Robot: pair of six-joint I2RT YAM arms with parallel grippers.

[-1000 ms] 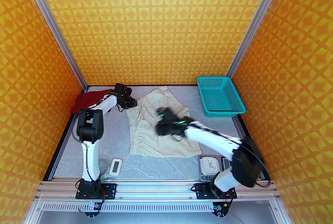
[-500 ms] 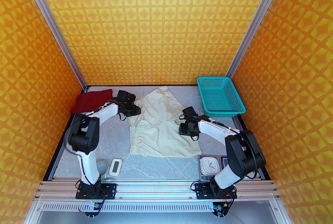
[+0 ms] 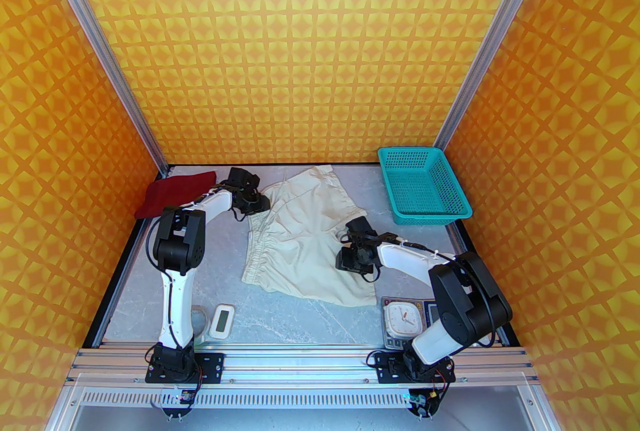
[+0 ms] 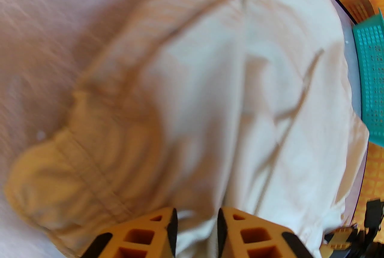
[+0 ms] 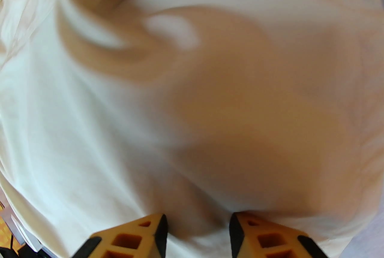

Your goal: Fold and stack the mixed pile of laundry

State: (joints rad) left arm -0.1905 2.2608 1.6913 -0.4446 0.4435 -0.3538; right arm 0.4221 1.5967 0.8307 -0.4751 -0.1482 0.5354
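Observation:
The cream-white shorts (image 3: 300, 249) lie spread across the middle of the table, gathered waistband (image 3: 260, 244) to the left. My left gripper (image 3: 257, 204) sits at the waistband's far end; in the left wrist view its orange fingers (image 4: 156, 235) pinch the shorts (image 4: 210, 86) beside the waistband. My right gripper (image 3: 350, 261) rests on the right leg, its fingertips (image 5: 150, 232) apart over the shorts (image 5: 180, 101). The dark red shirt (image 3: 172, 196) lies folded at the back left corner, behind the left arm.
A teal mesh basket (image 3: 422, 186) stands at the back right, its edge also in the left wrist view (image 4: 372, 71). Near the front edge sit a small white device (image 3: 221, 320) on the left and a white clock (image 3: 402, 316) on a scale by the right arm's base.
The right arm swung off the shorts' middle to the right leg and lowered onto it. The left gripper shifted slightly back. The shorts have turned, their front left corner shifted back.

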